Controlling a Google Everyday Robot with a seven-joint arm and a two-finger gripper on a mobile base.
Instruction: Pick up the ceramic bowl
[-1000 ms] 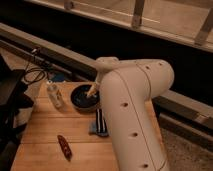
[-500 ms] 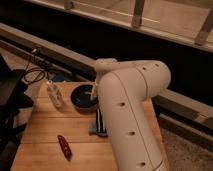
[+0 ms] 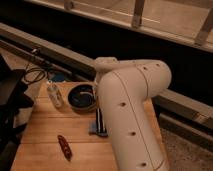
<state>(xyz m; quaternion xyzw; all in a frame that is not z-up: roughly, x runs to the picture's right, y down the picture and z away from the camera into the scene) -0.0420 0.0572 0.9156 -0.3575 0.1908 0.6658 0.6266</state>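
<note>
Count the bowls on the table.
1. The bowl sits at the table's far edge, right of the small bottle. The gripper is hidden behind the arm beside the bowl; the arm may hide more.

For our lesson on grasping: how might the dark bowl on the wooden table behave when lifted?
The bowl looks glossy, so it may slip. Its thick rim suggests it is stiff, fairly heavy and breakable. Wide and shallow, it may tip when lifted by its rim. The gripper is over its right rim, largely hidden by the arm.

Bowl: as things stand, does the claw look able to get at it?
Probably yes. The claw sits at the right rim of the bowl on the wooden table, with nothing between them. The small bottle stands apart to the bowl's left.
</note>
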